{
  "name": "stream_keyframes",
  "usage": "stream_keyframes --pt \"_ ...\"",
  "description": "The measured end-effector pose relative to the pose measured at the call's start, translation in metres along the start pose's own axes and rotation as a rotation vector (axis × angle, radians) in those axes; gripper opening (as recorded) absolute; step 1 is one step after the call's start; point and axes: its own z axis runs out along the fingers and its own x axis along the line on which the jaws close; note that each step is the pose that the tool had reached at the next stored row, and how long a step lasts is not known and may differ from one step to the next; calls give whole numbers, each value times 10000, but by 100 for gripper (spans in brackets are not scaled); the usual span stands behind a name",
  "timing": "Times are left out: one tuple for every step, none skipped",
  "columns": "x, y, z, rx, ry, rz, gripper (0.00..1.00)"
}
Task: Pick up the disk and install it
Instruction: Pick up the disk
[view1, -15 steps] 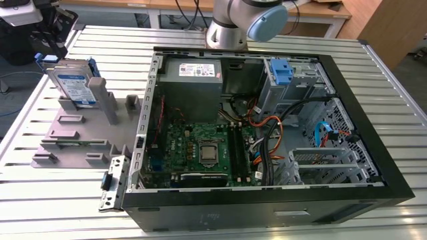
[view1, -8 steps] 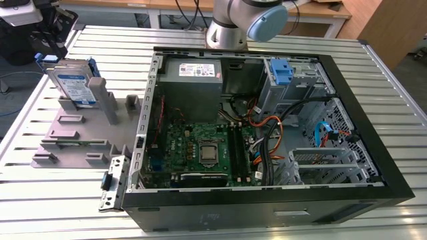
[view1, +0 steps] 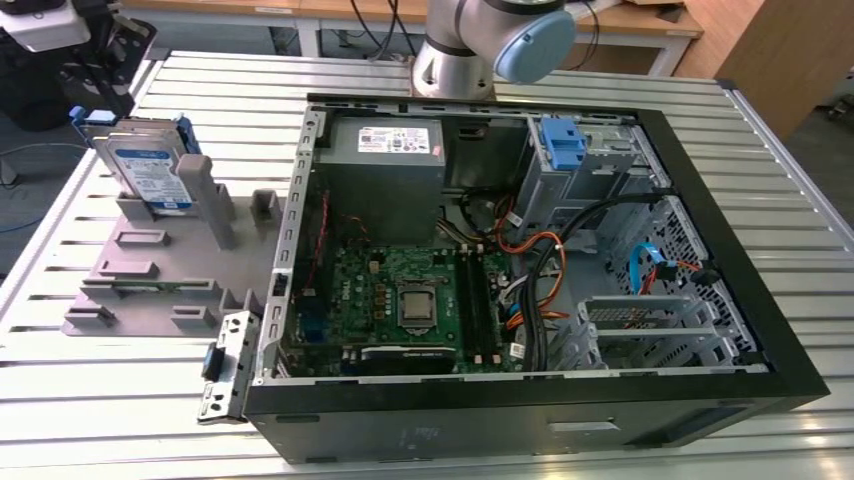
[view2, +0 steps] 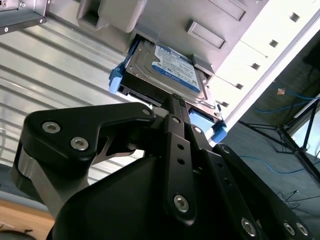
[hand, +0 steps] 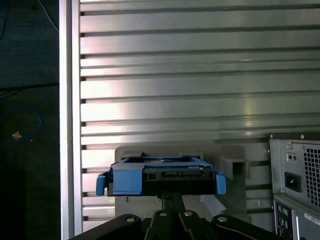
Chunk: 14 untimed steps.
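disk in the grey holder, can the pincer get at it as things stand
Probably yes: in the second wrist view the pincer sits at the exposed edge of the disk, nothing lies between them, and the grey holder leaves that edge bare.

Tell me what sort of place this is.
Likely a robotics lab bench for PC assembly: an open computer case lies on a slatted metal table, with the disk standing in a grey fixture beside it.

Slatted alu table (view1: 107, 400), bright glare on slats. Wooden bench (view1: 641, 20) behind, wood panel (view1: 787, 60) at exterior view's right. Dark floor (hand: 30, 60) beside table, blue cable (hand: 39, 121) lying on it.
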Motion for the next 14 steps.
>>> stream_keyframes --pt "0 0 0 -2 12 -168 11" --pt "0 -1 1 -3 25 -340 11" --pt "0 0 0 -3 39 -527 11" --pt "0 0 1 -5 52 -701 11" --pt "0 -1 1 -7 65 -880 11" --pt "0 -1 1 -8 78 -1054 11" --pt "0 -1 1 -9 91 -1231 11" --pt "0 -1 2 -11 103 -1406 11" --pt "0 -1 2 -12 116 -1582 11" --pt "0 -1 2 -13 131 -1775 11" --pt "0 -1 2 -15 143 -1949 11" --pt "0 -1 2 -16 156 -2127 11" --pt "0 -1 2 -18 169 -2301 11" --pt "0 -1 2 -19 182 -2479 11"
